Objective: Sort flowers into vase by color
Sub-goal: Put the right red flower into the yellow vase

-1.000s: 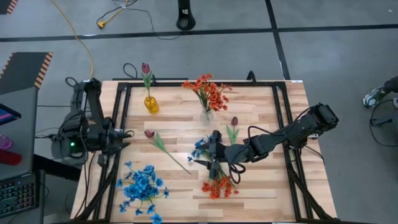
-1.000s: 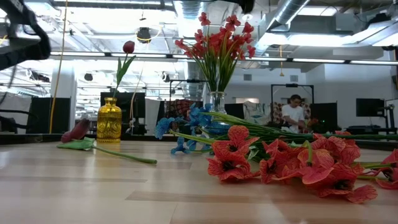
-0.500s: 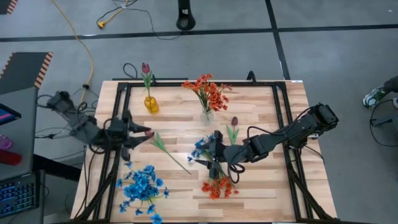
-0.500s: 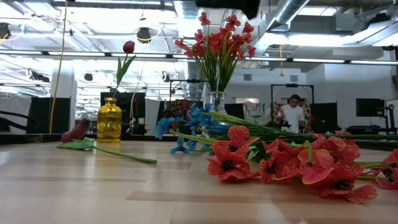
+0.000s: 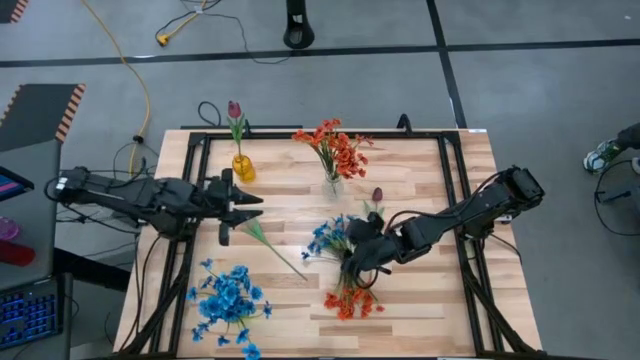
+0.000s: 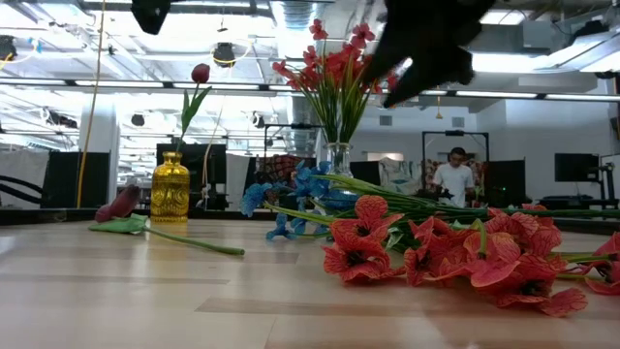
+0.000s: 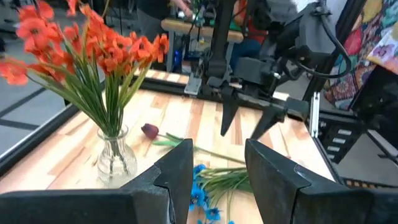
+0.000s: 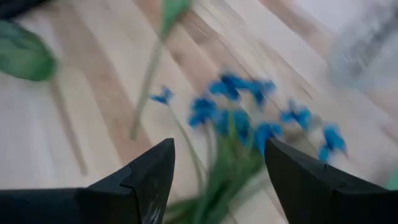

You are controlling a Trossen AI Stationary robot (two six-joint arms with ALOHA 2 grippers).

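A maroon tulip lies flat on the table left of centre; my open left gripper hovers over its bud end, which it hides. My open right gripper hangs above the stems of a blue sprig and an orange-red sprig, both lying flat, and touches neither. In the right wrist view the blue sprig shows between the fingers, blurred. A second tulip lies near a clear vase of orange-red flowers. A yellow vase holds one tulip. A blue bunch lies near the front left.
A black frame runs round the tabletop, with rails along both sides. The two vases stand toward the far edge. Bare wood shows at the near right and between the vases. A person stands in the room beyond the table.
My left arm has swung in from beyond the table's left edge toward the centre, and its gripper now sits over the lying tulip's bud. My right gripper has shifted a little toward the table's right. The flowers have stayed where they were.
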